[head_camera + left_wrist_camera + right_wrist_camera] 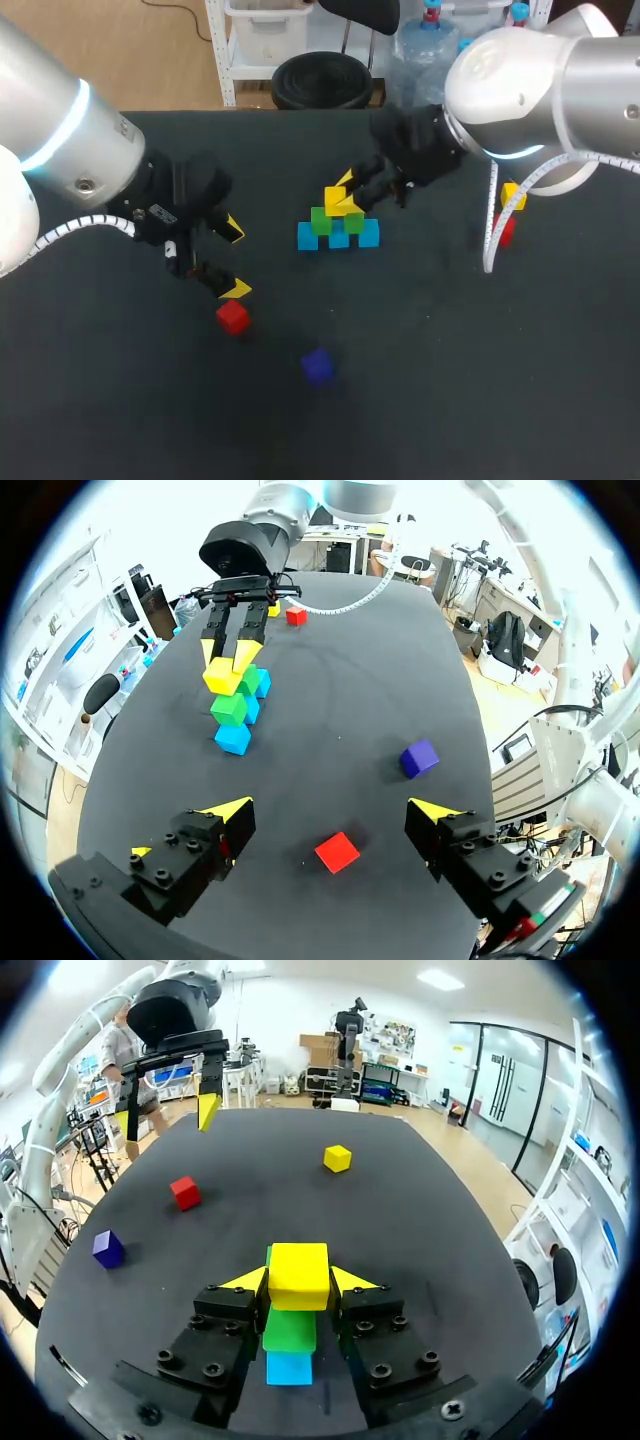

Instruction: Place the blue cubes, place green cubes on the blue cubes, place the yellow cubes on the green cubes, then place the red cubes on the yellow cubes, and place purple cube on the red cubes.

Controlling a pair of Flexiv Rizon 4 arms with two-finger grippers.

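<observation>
1. The right pincer is pinching a yellow cube, with one yellow-tipped finger on each of two opposite faces. The right wrist view shows the cube squarely between the fingers.
2. That yellow cube sits at the top of a small pyramid. It rests on two green cubes, which stand on a row of three blue cubes near the middle of the dark counter.
3. In the right wrist view the pyramid is seen end on, so one blue, one green and the yellow cube read as a single column between the right arm's fingers.
4. The left pincer is spread wide and holds nothing. It hangs at about 9 o'clock from the pyramid, well apart from it.
5. A red cube lies on the counter at about 7 o'clock from the pyramid, just beside the nearer fingertip of the left pincer. In the left wrist view it lies between the spread fingers and touches neither.
6. A purple cube lies alone at about 6 o'clock from the pyramid, well apart from it.
7. A second yellow cube and a second red cube lie near each other at about 3 o'clock. They are by the right arm, beside its white cable.
</observation>
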